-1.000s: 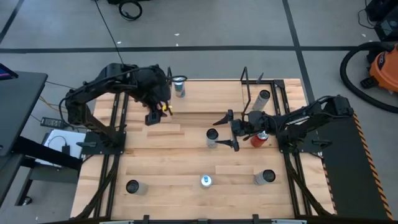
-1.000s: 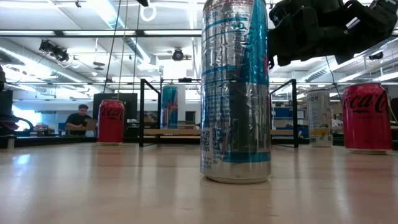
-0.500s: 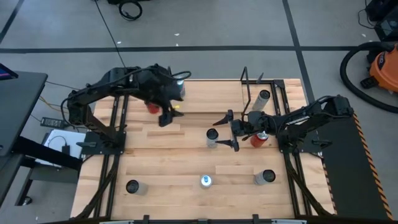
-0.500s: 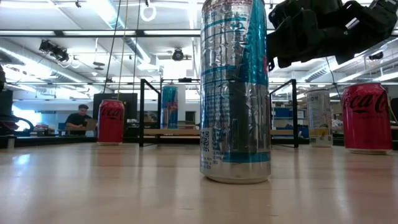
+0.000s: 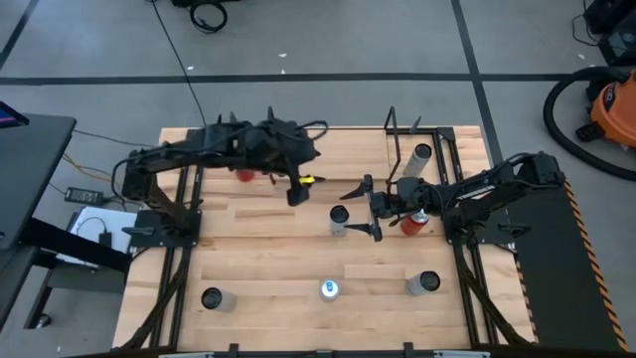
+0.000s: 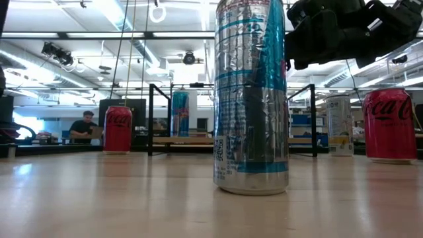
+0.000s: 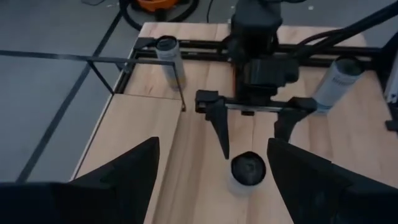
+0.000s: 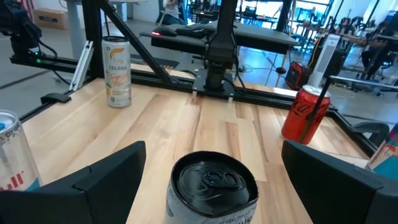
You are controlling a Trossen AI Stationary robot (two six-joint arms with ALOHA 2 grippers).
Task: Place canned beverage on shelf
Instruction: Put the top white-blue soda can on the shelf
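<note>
Your left gripper (image 5: 298, 189) has swung toward frame centre, open; right gripper (image 5: 364, 208) gapes around the can (image 5: 340, 220); they could collide.

open right gripper (image 5: 355, 209) around a dark-topped can (image 5: 340, 220), left gripper (image 5: 301, 186) nearby, open and empty

One can (image 5: 422, 156) is stood at the worktop's (image 5: 298, 249) far right. Three cans (image 5: 326, 288) are lined along the near edge.

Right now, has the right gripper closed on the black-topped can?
No: in the right wrist view the black-topped can stands free between the right gripper's wide-open fingers.
</note>
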